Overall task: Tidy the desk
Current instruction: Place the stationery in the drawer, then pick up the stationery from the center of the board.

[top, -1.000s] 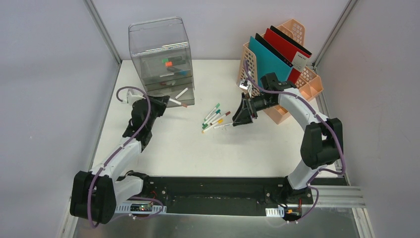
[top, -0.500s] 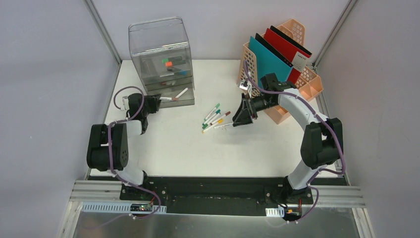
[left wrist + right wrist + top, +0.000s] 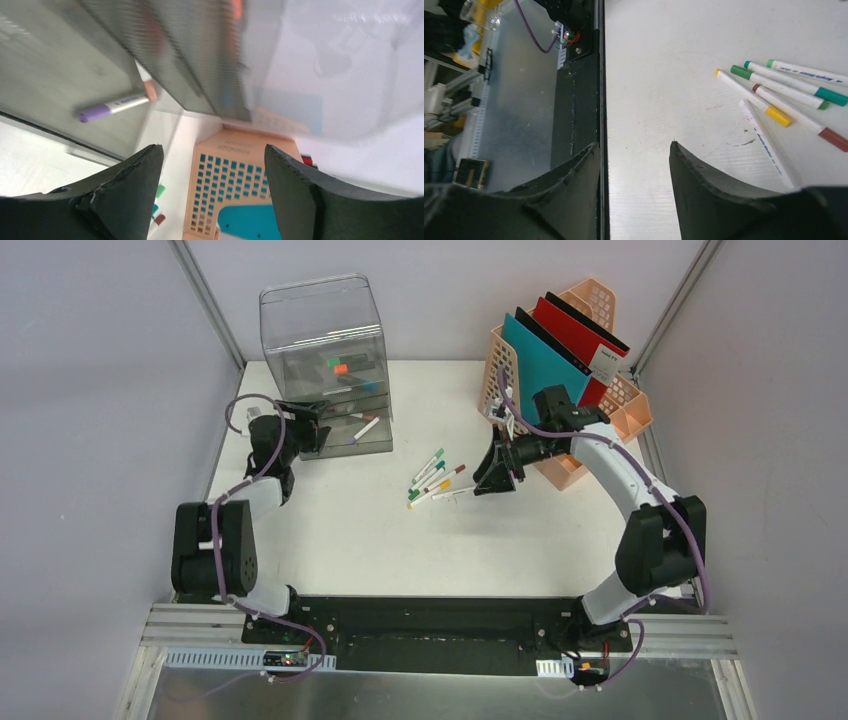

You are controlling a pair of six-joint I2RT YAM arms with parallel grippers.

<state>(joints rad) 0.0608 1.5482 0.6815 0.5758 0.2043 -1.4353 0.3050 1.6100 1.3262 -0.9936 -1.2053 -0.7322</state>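
From above, the left gripper (image 3: 308, 430) sits at the bottom drawer of the clear drawer unit (image 3: 322, 340). The right gripper (image 3: 497, 468) hangs well above the white table (image 3: 400, 540), with the loose markers (image 3: 432, 478) just off its tip and the orange file rack (image 3: 628, 405) behind it. Left wrist view: jaws spread, nothing between them, a purple marker (image 3: 112, 106) lying in the drawer ahead to the left. Right wrist view: jaws apart and empty, table beneath, markers ahead to the right
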